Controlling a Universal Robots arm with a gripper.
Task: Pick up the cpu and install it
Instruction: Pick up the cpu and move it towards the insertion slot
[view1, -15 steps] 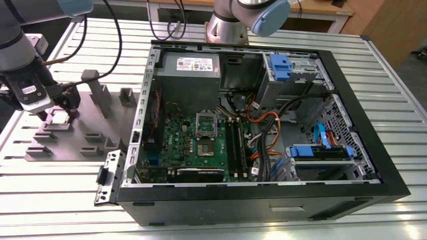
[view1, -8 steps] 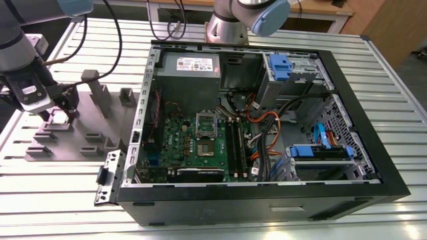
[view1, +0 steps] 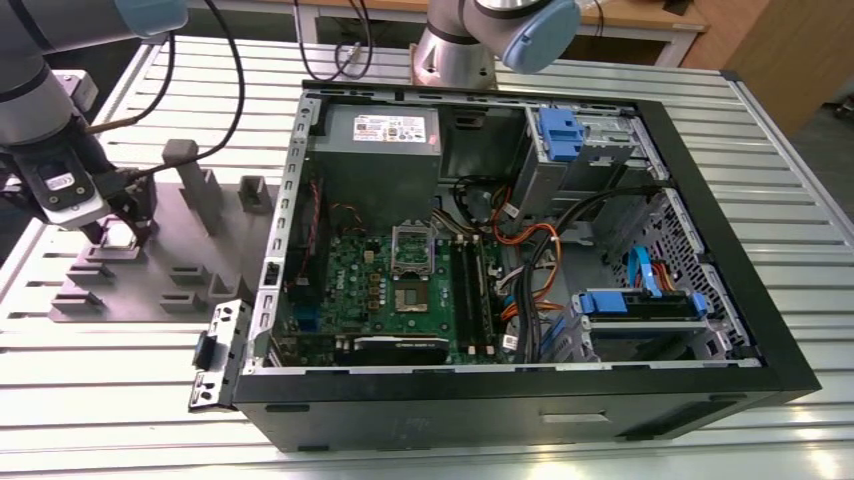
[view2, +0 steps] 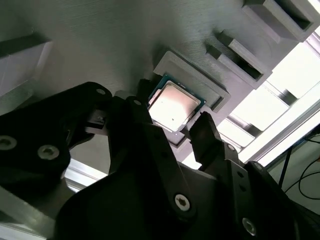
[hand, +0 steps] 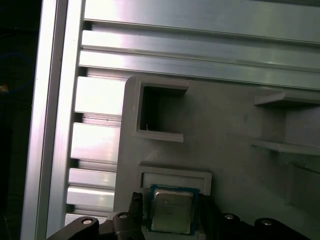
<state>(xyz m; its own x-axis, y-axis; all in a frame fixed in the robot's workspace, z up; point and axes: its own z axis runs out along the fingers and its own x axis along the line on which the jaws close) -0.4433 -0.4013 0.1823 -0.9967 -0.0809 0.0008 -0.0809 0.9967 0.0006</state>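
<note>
The gripper (view1: 118, 232) hangs at the exterior view's left edge, about halfway down the frame, at the end of a grey arm (view1: 38, 105) that enters from the upper left corner. Its black jaws are parted and straddle the cpu, one on each side of it, as both wrist views show (view2: 172, 115) (hand: 170, 206). The pads have not yet closed on the chip's edges.

Everything rests on a slatted aluminium table (view1: 801, 190) that spans the whole frame. The largest thing on it is an open black computer case (view1: 534, 412), lying on its side and taking up the centre and right of the exterior view. The base of another arm (view1: 454, 55) stands at the top centre, behind the case.

A grey holder plate (view1: 147, 292) with raised blocks and pockets lies at the lower left, just beside the case; the wrist views show it from close by (view2: 100, 40) (hand: 230, 130). Inside the case, a green motherboard (view1: 380, 290) fills the left-centre part, with a grey power supply box (view1: 376, 160) above it in the frame. A silvery socket frame (view1: 414, 245) sits near the middle of the board.

The cpu (view2: 174, 106) (hand: 171, 210) lies flat in a shallow square pocket of the holder plate, silvery top up, green rim showing around it, directly under the gripper.
</note>
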